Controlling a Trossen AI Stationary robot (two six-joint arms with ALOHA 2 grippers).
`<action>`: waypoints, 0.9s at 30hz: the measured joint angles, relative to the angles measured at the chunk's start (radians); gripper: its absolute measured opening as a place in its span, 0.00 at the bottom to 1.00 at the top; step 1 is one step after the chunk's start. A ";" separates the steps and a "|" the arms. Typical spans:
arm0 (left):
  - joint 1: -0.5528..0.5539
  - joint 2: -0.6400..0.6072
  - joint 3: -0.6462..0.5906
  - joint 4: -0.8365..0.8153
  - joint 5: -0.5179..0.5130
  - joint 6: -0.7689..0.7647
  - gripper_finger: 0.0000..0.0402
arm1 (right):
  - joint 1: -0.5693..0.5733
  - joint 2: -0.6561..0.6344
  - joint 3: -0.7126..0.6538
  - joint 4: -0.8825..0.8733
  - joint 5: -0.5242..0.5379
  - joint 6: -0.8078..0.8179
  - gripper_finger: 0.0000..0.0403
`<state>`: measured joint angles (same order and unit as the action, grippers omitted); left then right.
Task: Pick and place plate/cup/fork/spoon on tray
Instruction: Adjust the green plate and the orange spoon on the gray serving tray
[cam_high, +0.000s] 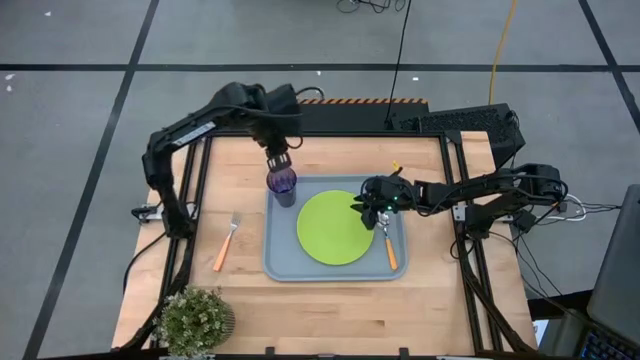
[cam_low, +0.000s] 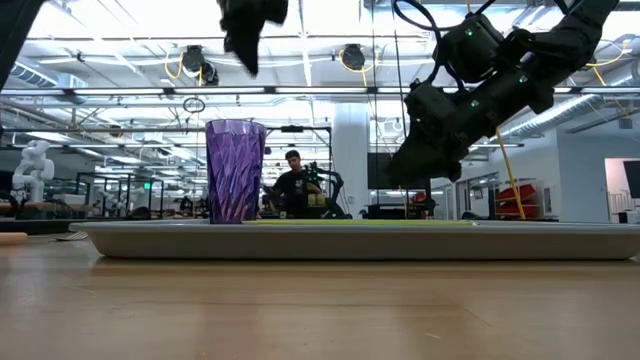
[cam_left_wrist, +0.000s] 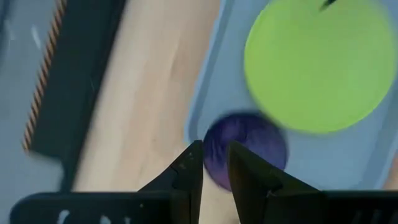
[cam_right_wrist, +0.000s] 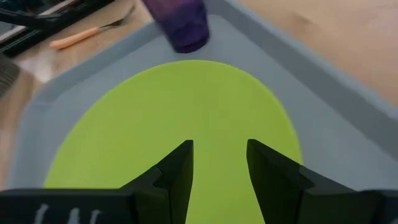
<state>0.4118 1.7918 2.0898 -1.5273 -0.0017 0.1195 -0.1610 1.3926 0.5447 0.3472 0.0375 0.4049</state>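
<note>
No readable writing anywhere. Fork (cam_high: 227, 242) on bare table left of tray (cam_high: 280, 268), tines toward far edge. Cup (cam_high: 283, 184) upright in tray's far-left corner; left gripper (cam_high: 279, 160) above it, fingers narrowly apart, empty. Plate (cam_high: 334, 227) mid-tray. Right gripper (cam_high: 373, 211) over plate's right edge, open, empty. Spoon (cam_high: 389, 245) on tray's right side, lengthwise.

Plate (cam_high: 333, 227), cup (cam_high: 284, 184), spoon (cam_high: 388, 245) on tray (cam_high: 276, 262); fork (cam_high: 226, 242) left.

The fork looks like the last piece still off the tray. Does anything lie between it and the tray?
Nothing visible does. The fork lies alone on bare wood beside the tray, near the side where the cup stands. The left gripper hangs over the cup, empty, not over the fork.
</note>
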 joint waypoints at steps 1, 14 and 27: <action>-0.019 -0.020 0.004 0.039 0.001 0.024 0.18 | 0.000 0.000 -0.004 0.000 0.013 -0.002 0.36; -0.240 -0.435 -0.413 0.891 0.263 0.170 0.18 | 0.007 0.000 -0.036 0.073 0.017 -0.128 0.36; -0.276 -0.817 -1.159 1.488 0.070 -0.009 0.18 | 0.045 0.000 -0.036 0.048 0.014 -0.148 0.36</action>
<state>0.1363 0.9752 0.9308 -0.0397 0.0679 0.1101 -0.1158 1.3930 0.5087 0.3953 0.0513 0.2564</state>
